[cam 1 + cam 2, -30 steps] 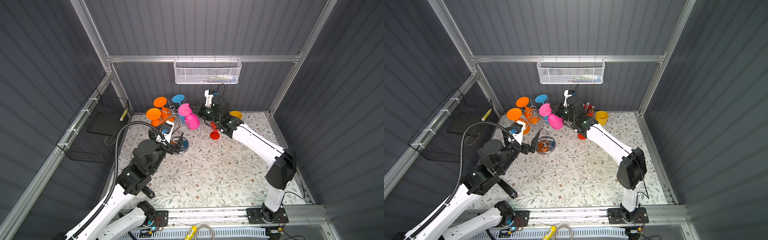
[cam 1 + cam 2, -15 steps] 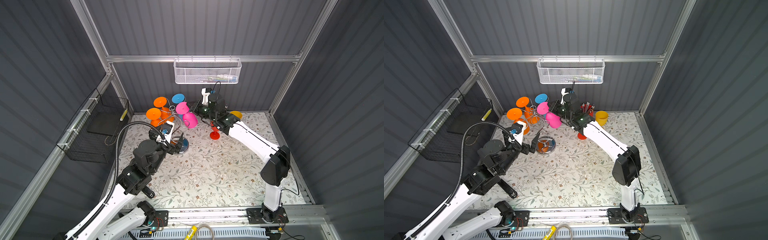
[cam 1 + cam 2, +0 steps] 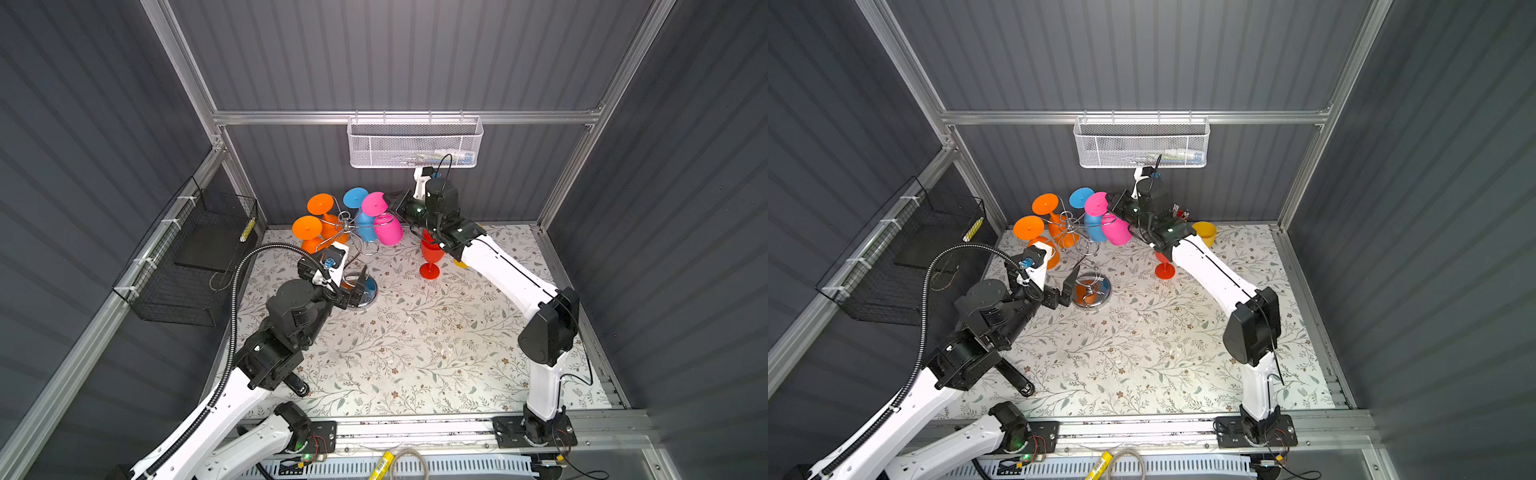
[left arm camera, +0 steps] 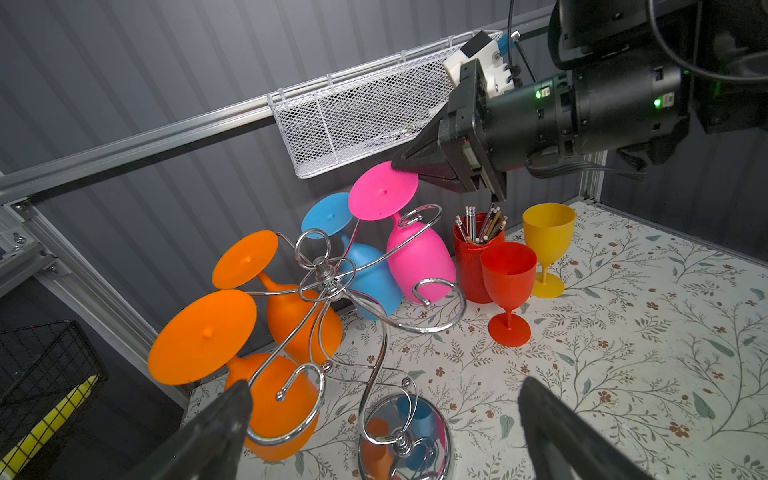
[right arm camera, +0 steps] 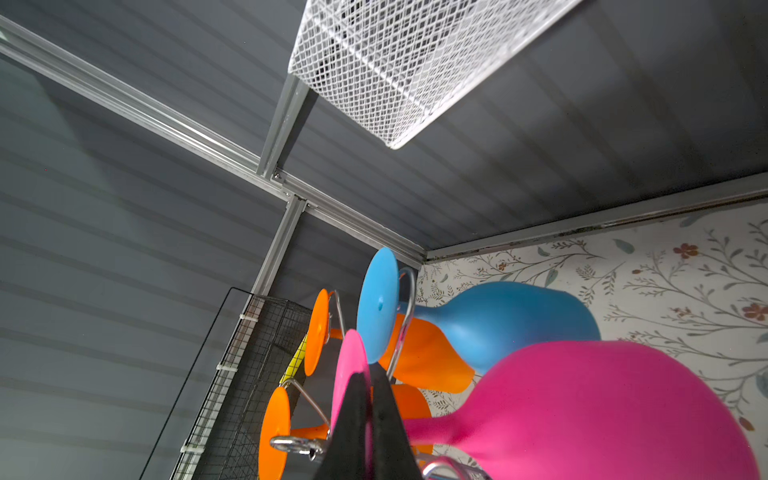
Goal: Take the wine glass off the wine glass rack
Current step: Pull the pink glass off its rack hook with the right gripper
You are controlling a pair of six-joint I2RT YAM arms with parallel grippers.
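Observation:
The chrome wine glass rack stands at the back left on its round shiny base. A pink wine glass hangs tilted, bowl down, its stem still inside a scroll arm. My right gripper is shut on the rim of that glass's round foot. Two orange glasses and a blue one also hang there. My left gripper stands open in front of the rack's base, holding nothing.
A red wine glass, a yellow one and a red pencil cup stand on the table just right of the rack. A white mesh basket hangs on the back wall, a black wire basket on the left wall.
The right arm has shifted a little with the pink glass's foot in its grip; the foot sits slightly higher now. The left arm has not moved.

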